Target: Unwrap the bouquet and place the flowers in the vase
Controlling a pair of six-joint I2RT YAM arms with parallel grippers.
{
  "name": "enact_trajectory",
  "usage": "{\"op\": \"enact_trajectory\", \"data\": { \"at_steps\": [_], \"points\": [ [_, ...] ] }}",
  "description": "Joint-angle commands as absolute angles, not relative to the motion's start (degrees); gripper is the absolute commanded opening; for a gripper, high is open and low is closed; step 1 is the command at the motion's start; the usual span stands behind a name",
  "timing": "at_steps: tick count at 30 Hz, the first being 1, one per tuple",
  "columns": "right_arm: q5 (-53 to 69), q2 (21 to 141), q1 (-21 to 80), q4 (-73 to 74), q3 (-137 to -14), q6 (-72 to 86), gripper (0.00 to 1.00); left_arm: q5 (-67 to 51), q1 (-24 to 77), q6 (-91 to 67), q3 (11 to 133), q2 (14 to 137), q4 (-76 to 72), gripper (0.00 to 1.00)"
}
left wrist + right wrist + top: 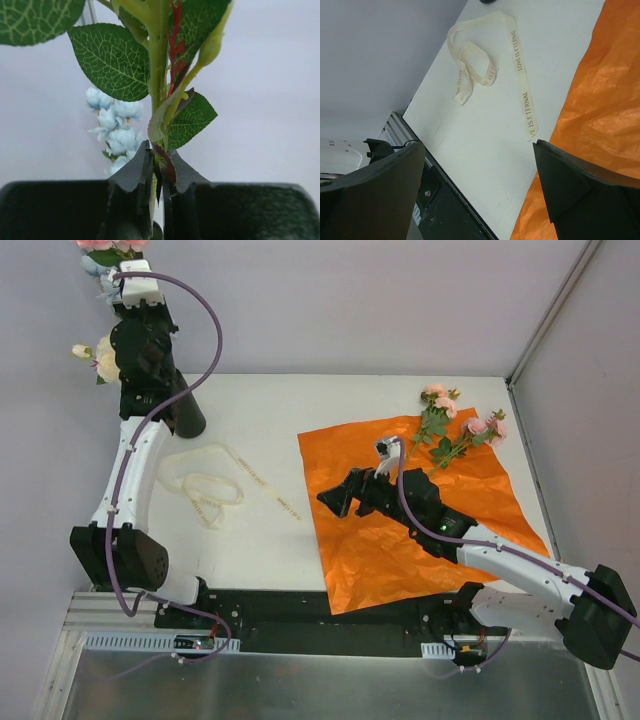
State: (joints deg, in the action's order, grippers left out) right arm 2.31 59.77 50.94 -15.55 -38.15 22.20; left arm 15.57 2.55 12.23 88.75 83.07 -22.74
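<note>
1. Two pink-flowered green stems (434,420) lie at the far right corner of one crinkled orange paper sheet (400,550).
2. One cream printed ribbon (215,490) lies loose to the left of the sheet, and one dark cylindrical vase (186,412) stands at the far left.
3. The left jaws are clamped on leafy flower stems (157,75), raised at the far left. The right jaws are wide apart over the sheet's left edge.
4. The desk (270,420) is white, with pale walls close on its left and right.

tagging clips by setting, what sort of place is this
Probably a robot lab cell: a white table closed in by grey walls, with the left arm and right arm bolted at its near edge.
</note>
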Motion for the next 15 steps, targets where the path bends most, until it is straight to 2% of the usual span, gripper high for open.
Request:
{"op": "enact_trajectory", "data": {
  "at_steps": [1,15],
  "points": [
    [1.2,58.0,51.2,-15.3,-40.0,20.6,0.99,14.9,1.5,12.3,94.7,85.4,-27.2,0.0],
    [0.7,57.0,51.2,-12.8,-41.0,20.4,0.99,17.0,-2.6,7.9,86.9,89.1,-25.4,0.0]
  ]
}}
